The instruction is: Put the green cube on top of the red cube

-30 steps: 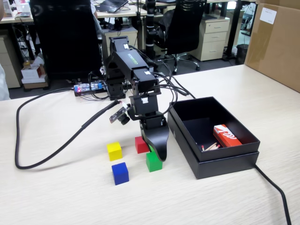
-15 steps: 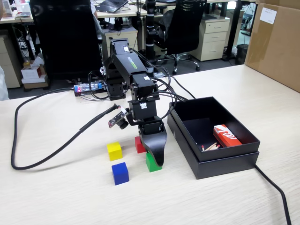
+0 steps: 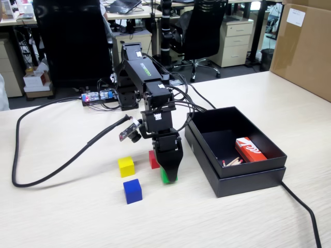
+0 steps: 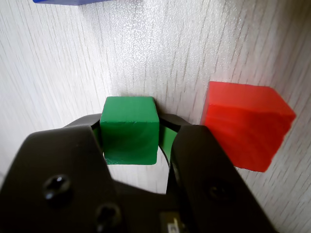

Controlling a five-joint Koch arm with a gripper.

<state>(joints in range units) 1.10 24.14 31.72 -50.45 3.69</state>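
Observation:
The green cube sits between my two black jaws, which press on its left and right sides. In the fixed view only its lower edge shows under my gripper, at table level. The red cube stands on the table just to the right of the green one in the wrist view, a small gap apart. In the fixed view the red cube is partly hidden behind my gripper, just left of it and further back.
A yellow cube and a blue cube lie left of my gripper; the blue one's edge shows at the wrist view's top. An open black box with a red pack stands to the right. A black cable curves across the table's left.

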